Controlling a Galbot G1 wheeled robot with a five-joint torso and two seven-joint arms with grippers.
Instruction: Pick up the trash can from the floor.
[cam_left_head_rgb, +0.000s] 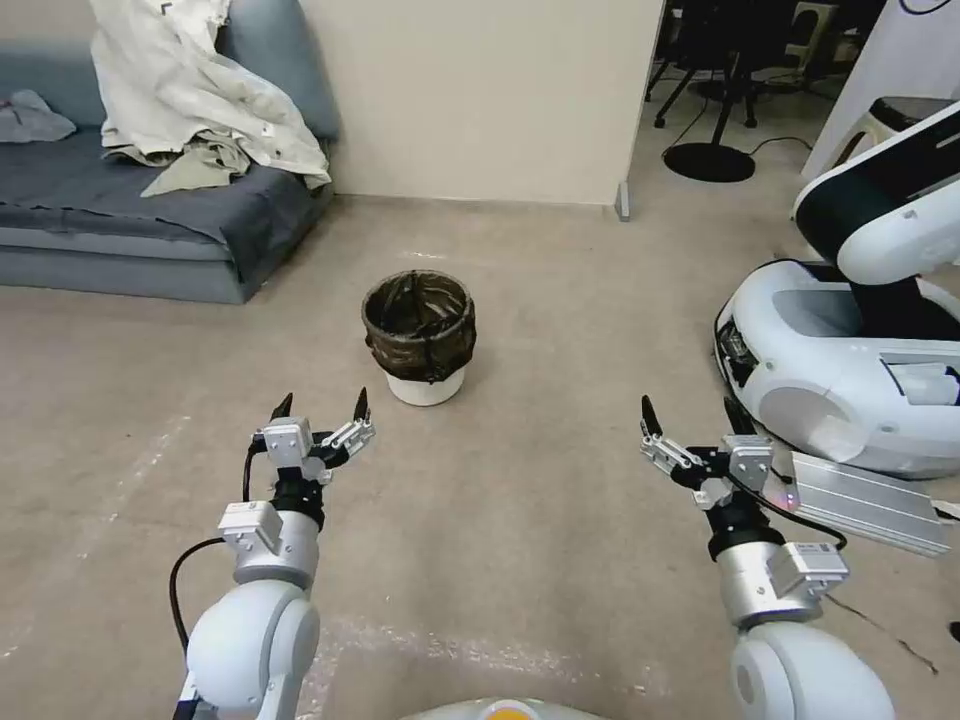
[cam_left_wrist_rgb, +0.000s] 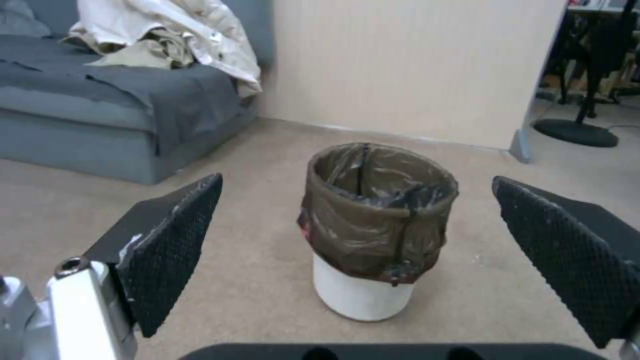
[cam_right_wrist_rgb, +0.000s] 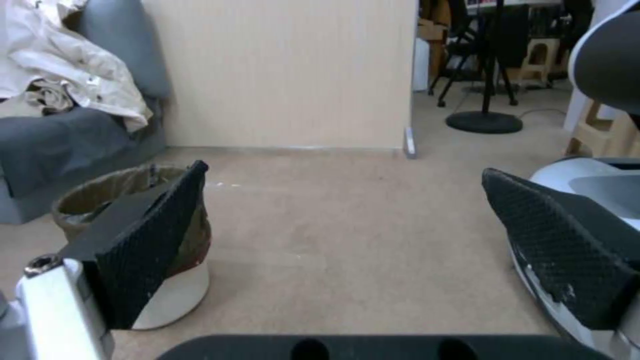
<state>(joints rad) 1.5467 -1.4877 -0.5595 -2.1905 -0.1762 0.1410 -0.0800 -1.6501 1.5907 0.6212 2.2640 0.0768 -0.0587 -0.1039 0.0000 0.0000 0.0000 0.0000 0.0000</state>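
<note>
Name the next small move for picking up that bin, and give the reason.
Probably advance the left gripper toward the trash can: it is open, short of the can, which stands upright on the floor, framed between its fingers in the left wrist view.

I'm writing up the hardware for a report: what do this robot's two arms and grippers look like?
Both arms have glossy white rounded shells, then silver metal wrist cylinders with small boxy modules. The left gripper and right gripper each carry silver linkages and two pointed black fingers; the pads are black with a fine diamond texture and pale scuffs. A black cable loops beside the left arm. A small red light glows near the right wrist.
</note>
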